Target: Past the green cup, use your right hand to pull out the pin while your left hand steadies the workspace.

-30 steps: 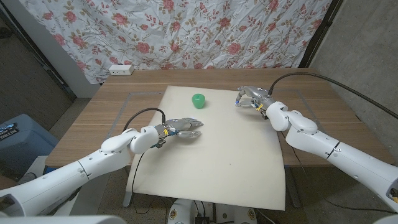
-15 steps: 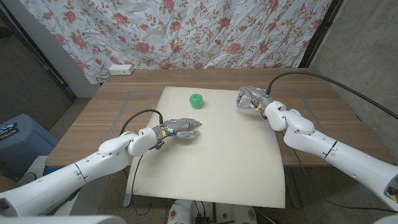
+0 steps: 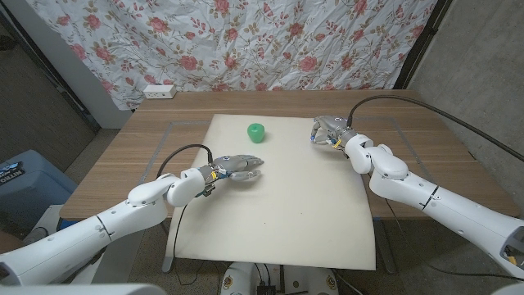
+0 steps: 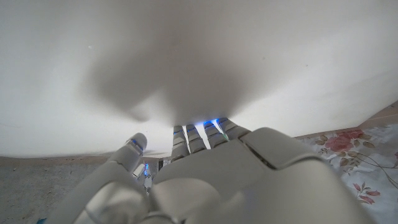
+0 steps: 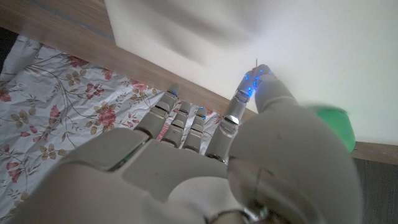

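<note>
The small green cup [image 3: 258,131] stands on the far part of the white mat [image 3: 286,205]; it also shows as a green blur [image 5: 336,124] past my right thumb. My right hand [image 3: 327,131] is curled at the mat's far right edge, to the right of the cup. In the right wrist view a thin pin [image 5: 257,61] sticks out just beyond the thumb's lit tip, and the thumb and fingers [image 5: 186,118] are closed in around it. My left hand [image 3: 237,170] lies on the mat's left middle, fingers stretched forward and holding nothing; its fingers [image 4: 199,134] reach onto the white surface.
The mat covers the middle of the wooden table [image 3: 147,139]. A white power strip [image 3: 160,91] lies at the table's far left edge, under a flowered curtain [image 3: 270,41]. A black cable [image 3: 426,106] arcs over the right side. A blue bin [image 3: 24,188] stands left of the table.
My right hand has turned slightly at the mat's far edge, staying curled. My left hand has risen a little.
</note>
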`<control>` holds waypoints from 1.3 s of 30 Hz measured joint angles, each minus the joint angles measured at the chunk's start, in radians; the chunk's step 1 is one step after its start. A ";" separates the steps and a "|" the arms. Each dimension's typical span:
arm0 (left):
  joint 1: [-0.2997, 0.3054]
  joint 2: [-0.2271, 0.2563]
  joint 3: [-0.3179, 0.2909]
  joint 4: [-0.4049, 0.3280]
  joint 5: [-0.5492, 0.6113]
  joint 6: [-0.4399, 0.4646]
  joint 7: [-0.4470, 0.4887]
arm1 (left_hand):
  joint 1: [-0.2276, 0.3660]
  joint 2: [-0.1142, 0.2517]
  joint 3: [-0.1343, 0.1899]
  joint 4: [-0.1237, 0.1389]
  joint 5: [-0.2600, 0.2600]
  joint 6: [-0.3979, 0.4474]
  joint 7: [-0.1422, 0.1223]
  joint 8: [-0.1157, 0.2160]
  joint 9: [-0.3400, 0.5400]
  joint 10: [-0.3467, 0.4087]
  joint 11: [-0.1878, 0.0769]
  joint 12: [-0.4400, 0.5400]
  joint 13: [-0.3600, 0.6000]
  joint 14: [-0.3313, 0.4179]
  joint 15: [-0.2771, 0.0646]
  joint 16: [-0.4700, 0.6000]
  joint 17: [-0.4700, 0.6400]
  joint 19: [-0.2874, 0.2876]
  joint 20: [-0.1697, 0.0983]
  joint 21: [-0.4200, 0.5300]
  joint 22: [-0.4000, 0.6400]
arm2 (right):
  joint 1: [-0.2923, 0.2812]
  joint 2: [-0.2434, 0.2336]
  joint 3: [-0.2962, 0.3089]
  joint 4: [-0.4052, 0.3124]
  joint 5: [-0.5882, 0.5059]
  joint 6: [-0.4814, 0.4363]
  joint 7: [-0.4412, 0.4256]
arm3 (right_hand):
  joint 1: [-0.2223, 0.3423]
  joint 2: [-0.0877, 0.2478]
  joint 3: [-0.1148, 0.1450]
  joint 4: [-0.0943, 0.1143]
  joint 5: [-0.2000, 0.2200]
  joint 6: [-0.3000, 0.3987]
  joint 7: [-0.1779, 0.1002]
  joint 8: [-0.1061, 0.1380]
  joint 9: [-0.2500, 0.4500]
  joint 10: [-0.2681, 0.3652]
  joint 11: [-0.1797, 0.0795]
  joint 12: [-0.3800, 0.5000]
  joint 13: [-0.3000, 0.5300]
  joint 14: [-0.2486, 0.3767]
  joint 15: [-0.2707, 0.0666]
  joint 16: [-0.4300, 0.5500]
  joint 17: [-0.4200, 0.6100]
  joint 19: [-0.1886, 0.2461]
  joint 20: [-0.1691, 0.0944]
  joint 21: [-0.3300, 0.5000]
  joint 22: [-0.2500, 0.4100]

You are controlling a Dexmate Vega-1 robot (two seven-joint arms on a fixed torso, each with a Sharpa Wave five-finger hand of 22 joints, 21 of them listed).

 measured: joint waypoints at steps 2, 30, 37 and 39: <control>0.002 0.000 -0.002 0.000 -0.001 -0.001 0.004 | 0.000 0.000 0.000 0.000 0.000 0.000 0.000 0.000 0.000 0.000 0.000 0.000 0.000 0.000 0.000 0.000 0.000 0.002 0.002 0.000 0.000 | 0.002 0.002 -0.005 0.000 -0.012 -0.005 0.006 | 0.000 0.000 0.000 0.000 0.000 0.000 0.000 0.000 -0.002 0.000 0.000 0.000 0.000 0.000 0.000 0.000 0.000 0.000 0.000 0.000 0.000; 0.034 -0.011 -0.039 -0.003 -0.028 -0.023 0.104 | 0.000 0.000 0.008 -0.008 0.000 0.005 -0.005 0.000 0.000 0.000 0.000 0.000 0.000 0.009 -0.002 0.000 0.000 0.021 -0.007 0.002 -0.001 | 0.027 0.038 -0.069 0.001 -0.204 -0.072 0.125 | 0.000 -0.001 -0.011 -0.005 -0.001 -0.023 -0.007 -0.004 -0.003 0.004 0.010 0.000 0.000 0.000 0.000 0.000 0.005 0.004 0.004 0.001 0.000; 0.051 -0.018 -0.056 -0.015 -0.042 -0.007 0.138 | 0.000 0.000 0.012 -0.004 0.000 0.011 -0.011 0.000 0.000 0.000 0.000 0.000 0.000 0.009 -0.002 0.000 0.000 0.021 -0.007 0.002 -0.001 | 0.031 0.047 -0.076 0.009 -0.230 -0.076 0.150 | 0.008 -0.008 -0.014 -0.002 -0.001 -0.037 -0.010 -0.009 -0.002 0.004 0.011 -0.004 0.000 0.000 0.000 0.007 0.009 0.004 0.004 0.001 0.000; 0.054 -0.020 -0.061 -0.019 -0.044 -0.006 0.142 | 0.000 0.000 0.016 -0.008 0.000 0.011 -0.011 0.000 0.000 0.000 0.000 0.000 0.000 0.014 -0.007 0.000 0.000 0.021 -0.007 0.002 -0.001 | 0.031 0.052 -0.078 0.012 -0.237 -0.078 0.160 | 0.008 -0.008 -0.017 -0.003 -0.001 -0.042 -0.008 -0.009 -0.002 0.000 0.015 -0.004 0.000 0.000 0.000 0.007 0.009 0.004 0.004 0.001 0.000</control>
